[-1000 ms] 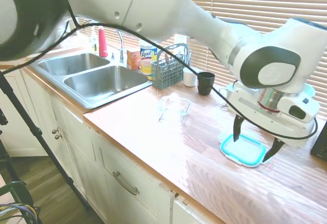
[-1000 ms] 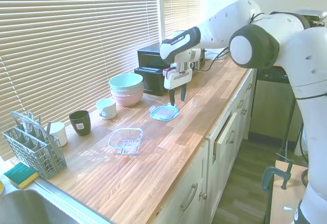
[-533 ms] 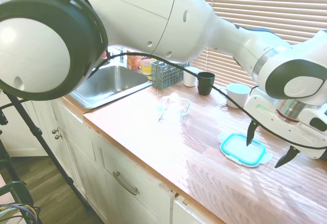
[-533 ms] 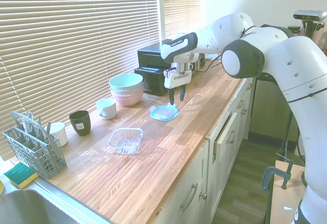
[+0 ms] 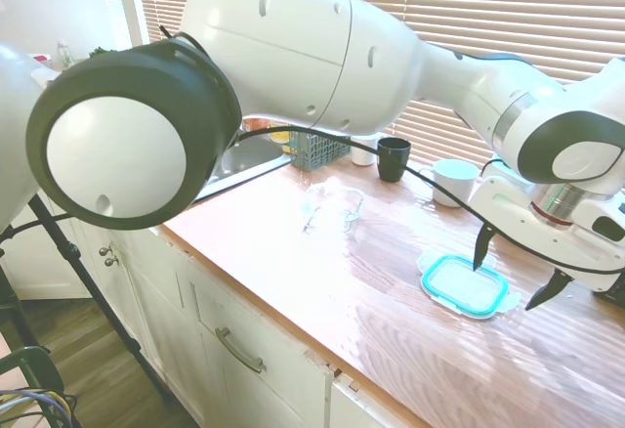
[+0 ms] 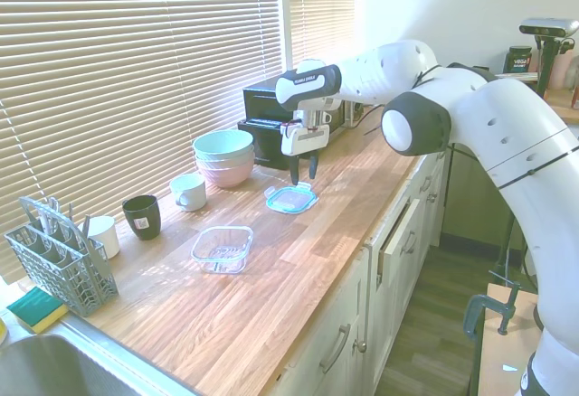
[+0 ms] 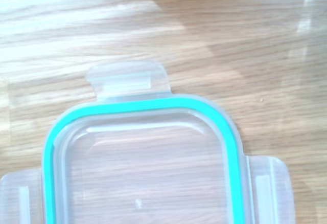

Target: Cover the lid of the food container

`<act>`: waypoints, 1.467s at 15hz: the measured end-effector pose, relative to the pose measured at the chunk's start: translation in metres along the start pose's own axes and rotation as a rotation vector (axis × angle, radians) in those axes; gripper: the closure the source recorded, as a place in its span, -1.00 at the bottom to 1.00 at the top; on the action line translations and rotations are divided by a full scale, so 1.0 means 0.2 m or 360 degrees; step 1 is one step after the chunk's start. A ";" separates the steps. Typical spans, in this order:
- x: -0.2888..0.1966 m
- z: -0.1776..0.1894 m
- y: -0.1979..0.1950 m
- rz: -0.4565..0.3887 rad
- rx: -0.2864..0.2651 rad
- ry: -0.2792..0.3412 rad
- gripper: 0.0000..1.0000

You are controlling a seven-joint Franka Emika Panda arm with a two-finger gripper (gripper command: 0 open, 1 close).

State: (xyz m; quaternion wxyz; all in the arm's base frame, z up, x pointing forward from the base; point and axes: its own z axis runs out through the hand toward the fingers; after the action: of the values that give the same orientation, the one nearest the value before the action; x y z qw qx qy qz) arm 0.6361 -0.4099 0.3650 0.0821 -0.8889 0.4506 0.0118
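1. The gripper (image 5: 516,274) hangs above the lid (image 5: 467,285), fingers spread wide and empty — positioned to straddle it.
2. The lid lies flat on the wooden counter (image 5: 322,281), untouched.
3. The food container (image 5: 333,204) stands open, well apart — awaiting its cover.

stacked bowls (image 6: 223,156), two mugs, dark cup (image 6: 142,216), utensil basket (image 6: 59,268).
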 end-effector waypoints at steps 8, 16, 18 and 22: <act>0.07 0.15 -0.05 0.0029 0.0010 -0.0053 -1.00; 0.09 0.17 -0.11 0.0033 0.0026 -0.0061 1.00; 0.10 0.17 -0.11 0.0033 0.0023 -0.0066 1.00; 0.11 0.17 -0.10 0.0038 0.0028 -0.0067 1.00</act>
State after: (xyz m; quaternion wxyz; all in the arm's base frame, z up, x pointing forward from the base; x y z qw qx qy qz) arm 0.6668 -0.4115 0.3312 0.0993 -0.8822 0.4595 0.0276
